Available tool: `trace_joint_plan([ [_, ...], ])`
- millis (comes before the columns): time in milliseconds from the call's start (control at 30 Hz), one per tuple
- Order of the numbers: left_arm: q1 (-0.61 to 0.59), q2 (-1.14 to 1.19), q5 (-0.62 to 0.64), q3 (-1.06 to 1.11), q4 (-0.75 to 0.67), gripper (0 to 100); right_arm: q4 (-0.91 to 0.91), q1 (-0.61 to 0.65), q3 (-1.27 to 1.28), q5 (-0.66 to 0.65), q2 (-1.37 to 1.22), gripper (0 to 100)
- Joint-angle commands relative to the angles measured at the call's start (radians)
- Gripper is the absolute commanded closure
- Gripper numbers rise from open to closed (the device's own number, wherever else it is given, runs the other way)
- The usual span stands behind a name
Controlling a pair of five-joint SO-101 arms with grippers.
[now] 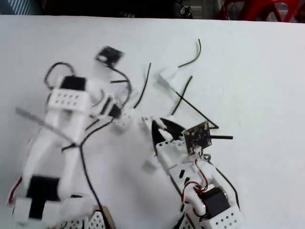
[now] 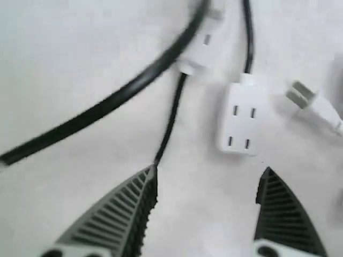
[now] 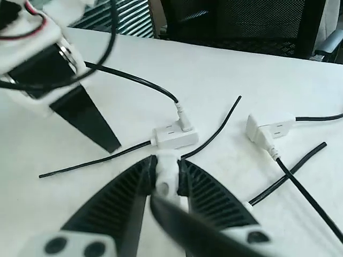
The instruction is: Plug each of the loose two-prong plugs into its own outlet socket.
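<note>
Resting on the white desk (image 1: 257, 57), high view: far socket (image 1: 169, 74) is lying apart from both arms. Left wrist view: left gripper (image 2: 209, 170) fingers are gaping wide, near socket (image 2: 241, 120) lying just ahead. Right wrist view: right gripper (image 3: 167, 161) fingers are pinching a white plug (image 3: 166, 184), just short of the near socket.

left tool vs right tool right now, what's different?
Left tool is open and empty; right tool is shut on a white two-prong plug. Left tool hangs over the outlet socket, whose slots are bare; right tool holds its plug near that socket, not inserted. Both have dark ribbed fingers.
</note>
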State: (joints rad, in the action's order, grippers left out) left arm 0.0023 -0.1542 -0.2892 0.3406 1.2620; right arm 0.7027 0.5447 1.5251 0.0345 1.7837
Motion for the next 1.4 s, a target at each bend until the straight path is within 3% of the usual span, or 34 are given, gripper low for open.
trace_joint_plan([
  [0,-0.105,-0.303,0.124,0.147,-0.089,70,0.007,0.042,-0.080,-0.098,-0.079,98.1],
  [267,-0.266,-0.611,0.150,0.396,-0.114,70,0.005,0.101,-0.388,-0.123,-0.624,98.1],
  [467,-0.302,-0.687,0.262,0.631,-0.338,71,0.007,0.154,-0.611,-0.304,-0.981,98.1],
  [667,-0.302,-0.687,0.273,0.724,-0.473,71,-0.001,0.205,-0.766,-0.416,-1.262,98.1],
  [1167,-0.338,-0.693,0.276,0.738,-0.493,71,-0.357,0.180,-0.836,-0.473,-1.633,98.1],
  [1367,-0.369,-0.693,0.316,0.738,-0.505,71,-0.392,0.170,-0.838,-0.473,-1.704,98.1],
])
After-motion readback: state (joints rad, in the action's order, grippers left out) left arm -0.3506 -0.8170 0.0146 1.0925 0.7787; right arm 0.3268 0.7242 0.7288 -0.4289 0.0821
